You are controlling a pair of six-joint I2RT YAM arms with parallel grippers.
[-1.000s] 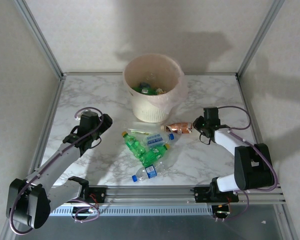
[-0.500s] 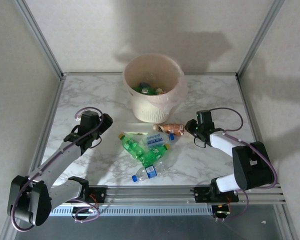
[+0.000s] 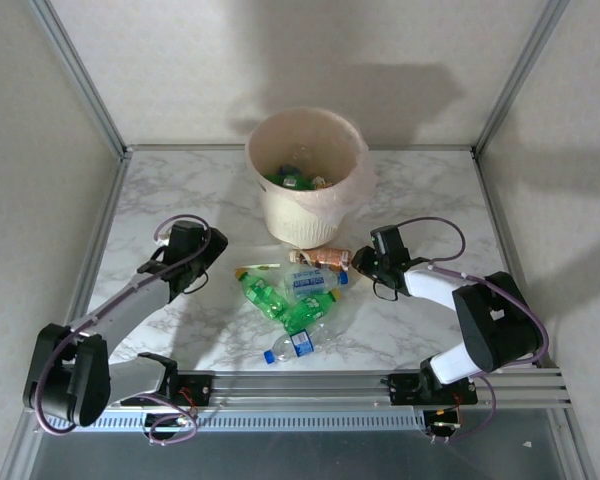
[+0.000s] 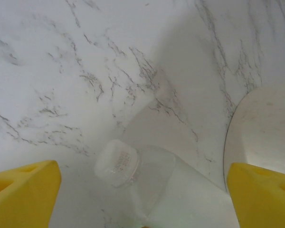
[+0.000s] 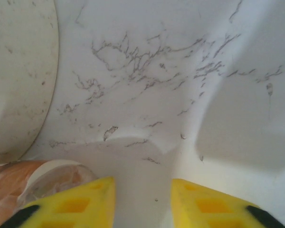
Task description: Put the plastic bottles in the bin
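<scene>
Left claw (image 3: 208, 243): fingers (image 4: 23, 194) spread wide and gripping nothing. On the left wrist camera I see a clear bottle (image 4: 133, 175) lying on the desk (image 3: 180, 190) between them, touching neither finger, with the bin (image 4: 261, 128) wall just to the right. Right claw (image 3: 363, 262): fingers (image 5: 204, 204) only slightly apart, bare desk in the gap, nothing clamped. The brown bottle (image 5: 28, 190) lies outside them, hard against one finger; I cannot tell whether they touch. From above, that bottle (image 3: 320, 257) rests on its side at the foot of the bin (image 3: 300, 215). Green and blue-labelled bottles (image 3: 285, 300) lie heaped between the arms, and others (image 3: 295, 180) sit inside the bin.
</scene>
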